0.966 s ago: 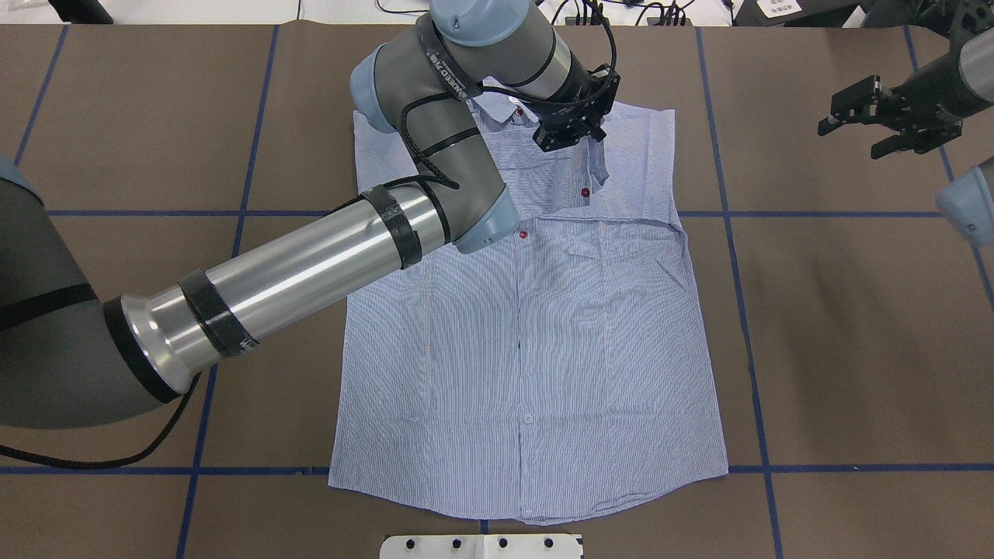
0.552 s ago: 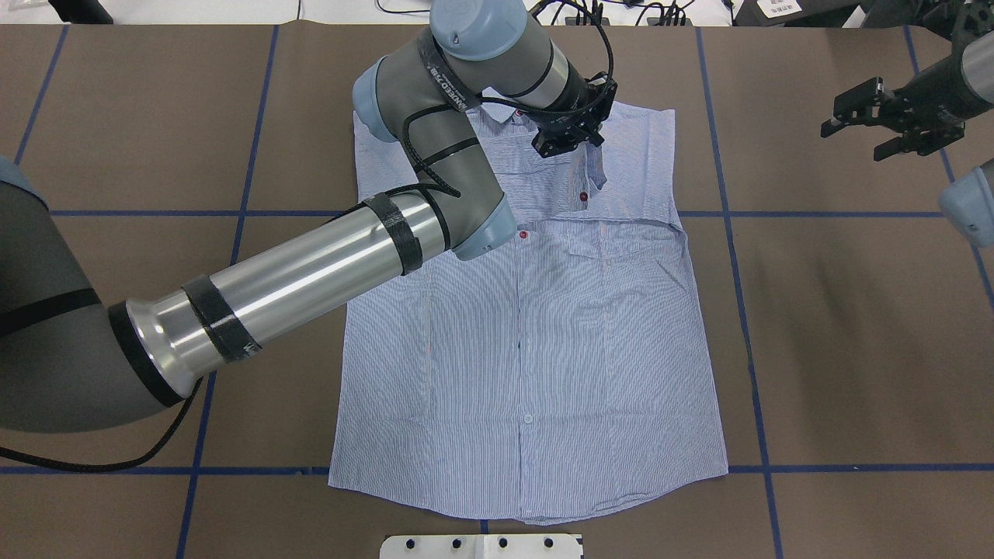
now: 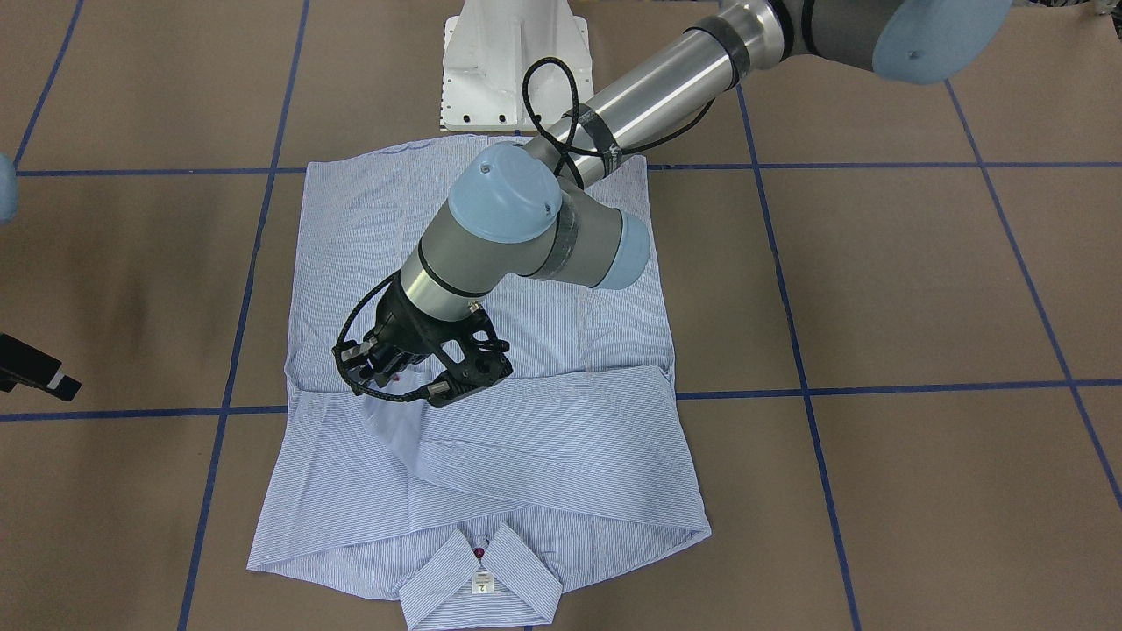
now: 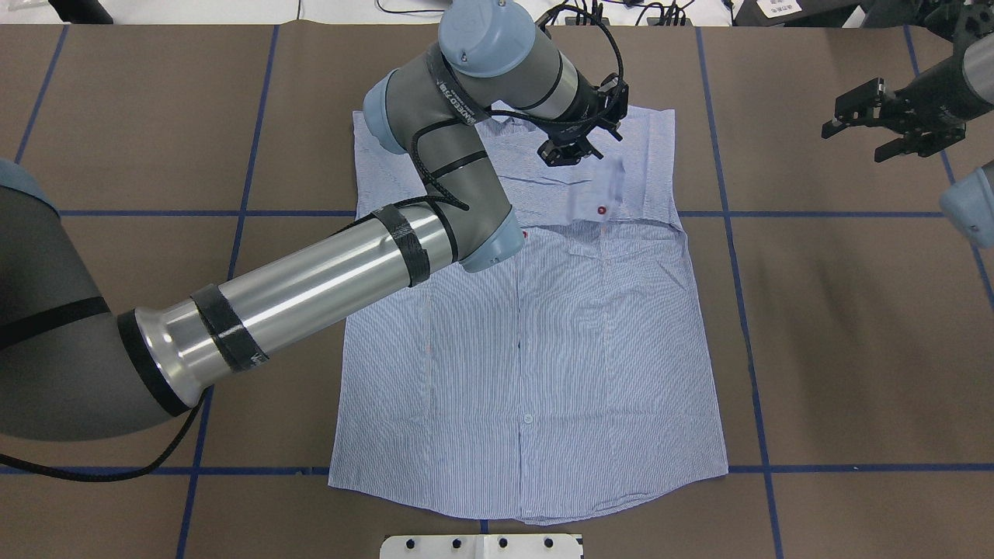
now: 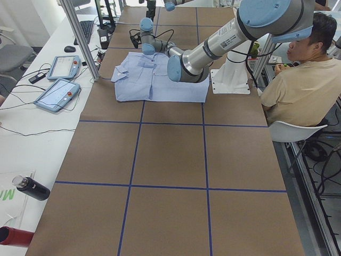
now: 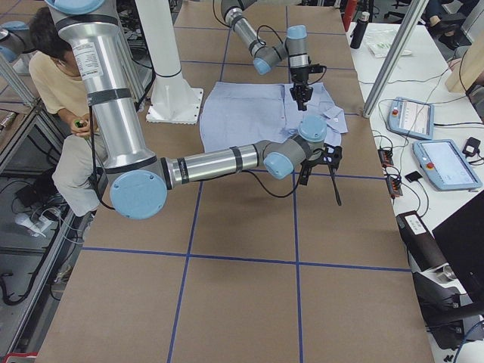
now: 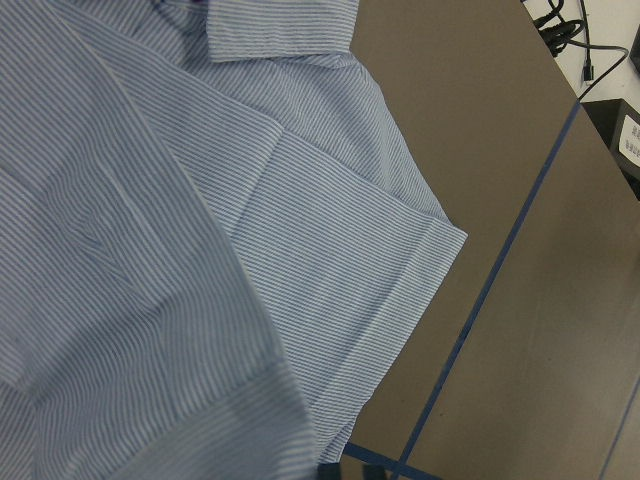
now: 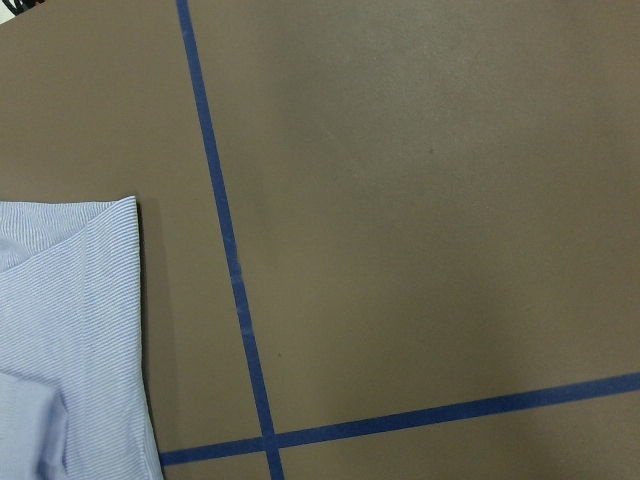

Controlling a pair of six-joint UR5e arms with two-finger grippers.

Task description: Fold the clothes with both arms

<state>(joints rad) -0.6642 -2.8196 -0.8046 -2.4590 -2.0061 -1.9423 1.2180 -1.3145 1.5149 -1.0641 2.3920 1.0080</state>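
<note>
The light blue striped shirt (image 4: 536,349) lies flat and front up on the table, sleeves folded in. Its collar and neck tag (image 3: 480,584) are at the far edge. My left gripper (image 4: 573,149) hovers barely open just above the upper chest, near the collar; it also shows in the front view (image 3: 408,381). A small loose flap of fabric with a dark red button (image 4: 602,208) lies below the gripper. My right gripper (image 4: 862,132) is open and empty above bare table, well right of the shirt. The left wrist view shows shirt fabric (image 7: 200,250) and table, no fingers.
The white pedestal base (image 4: 481,546) stands at the near edge by the shirt hem. Blue tape lines (image 8: 235,280) cross the brown table cover. A seated operator (image 5: 303,80) and teach pendants (image 5: 58,93) are off the table's sides.
My left gripper let go of the fabric flap it was holding up. The flap dropped onto the chest to the right. The gripper shifted slightly right. The right gripper barely moved.
</note>
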